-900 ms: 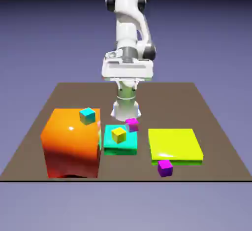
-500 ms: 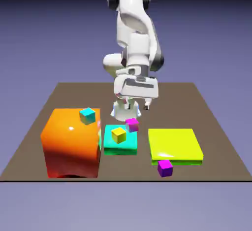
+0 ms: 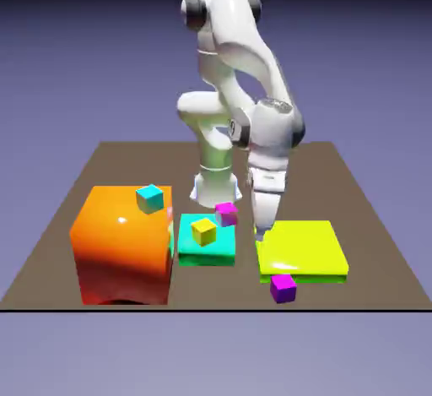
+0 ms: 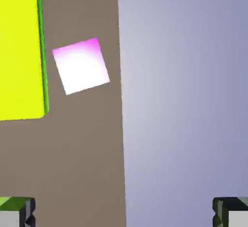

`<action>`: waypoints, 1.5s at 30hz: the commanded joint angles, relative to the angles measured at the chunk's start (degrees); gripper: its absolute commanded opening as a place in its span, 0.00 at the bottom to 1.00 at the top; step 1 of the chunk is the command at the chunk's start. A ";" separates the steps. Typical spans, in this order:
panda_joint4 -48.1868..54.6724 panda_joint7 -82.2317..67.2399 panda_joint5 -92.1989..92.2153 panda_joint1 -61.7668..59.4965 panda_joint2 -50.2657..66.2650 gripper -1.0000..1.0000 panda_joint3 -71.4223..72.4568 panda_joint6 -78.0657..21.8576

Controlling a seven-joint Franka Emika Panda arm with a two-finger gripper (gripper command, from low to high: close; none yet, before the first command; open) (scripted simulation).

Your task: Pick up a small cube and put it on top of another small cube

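The purple cube [image 3: 283, 289] sits at the table's [image 3: 371, 289] near edge, just beside the yellow slab [image 3: 300, 247]. Beyond it is the gripper [image 3: 261, 236] — fingers spread, empty — so its next move is probably toward the camera and down.

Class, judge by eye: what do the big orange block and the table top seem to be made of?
Orange block: probably smooth, glossy plastic, given the small bright highlight on its face and rounded edges; painted metal or glazed ceramic would look similar.

Table top: matt and plain brown, with no visible wood grain, so painted board or laminate is only a guess.
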 commanded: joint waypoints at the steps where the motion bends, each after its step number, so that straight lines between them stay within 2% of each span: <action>1: 1.09 -2.50 -0.54 -0.40 1.42 0.50 0.82 -1.28; 33: 35.81 -81.88 -17.78 -12.56 46.74 0.50 27.07 -42.16; 37: 30.52 -80.12 -21.18 -13.09 49.98 0.50 24.22 -34.74; 38: 30.52 -80.12 -21.18 -13.09 49.98 0.00 24.22 -34.74; 42: 35.82 -81.90 -17.76 -12.58 46.71 0.00 27.07 -42.19; 45: 35.13 -84.72 -13.57 -18.03 40.47 0.00 25.77 -45.06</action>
